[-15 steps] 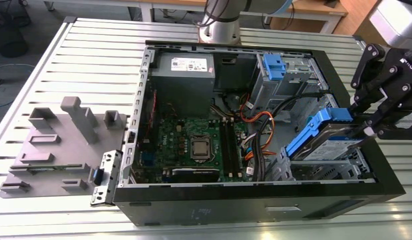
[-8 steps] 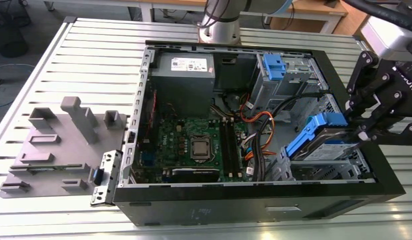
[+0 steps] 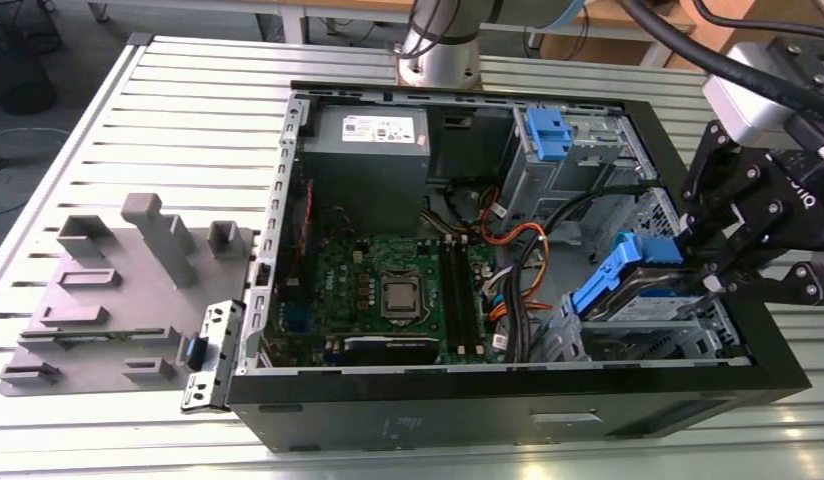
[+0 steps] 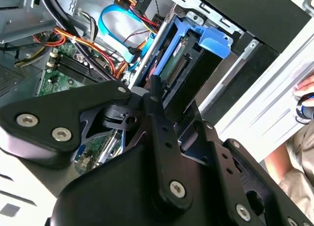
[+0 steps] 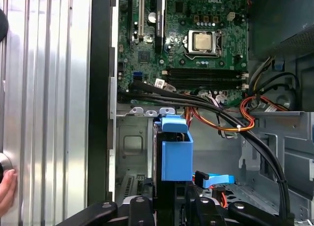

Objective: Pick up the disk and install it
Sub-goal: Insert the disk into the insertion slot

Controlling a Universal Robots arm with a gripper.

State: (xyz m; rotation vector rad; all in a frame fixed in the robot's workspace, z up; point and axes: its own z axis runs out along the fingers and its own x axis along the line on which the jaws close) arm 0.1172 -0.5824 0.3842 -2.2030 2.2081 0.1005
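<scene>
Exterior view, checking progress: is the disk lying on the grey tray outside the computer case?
No: the disk sits tilted inside the computer case, next to the gripper.

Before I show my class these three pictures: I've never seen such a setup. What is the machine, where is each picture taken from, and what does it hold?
It is a single robot arm with a pincer at its end. One picture looks on from a camera off the arm. The other two come from cameras riding near its wrist. On the slatted metal table lies an open computer case, with a grey moulded tray beside it. The pincer hangs right at the disk, a hard drive in a blue frame that sits in a metal cage inside the case. Whether the pincer actually grips the disk, I cannot tell.
</scene>
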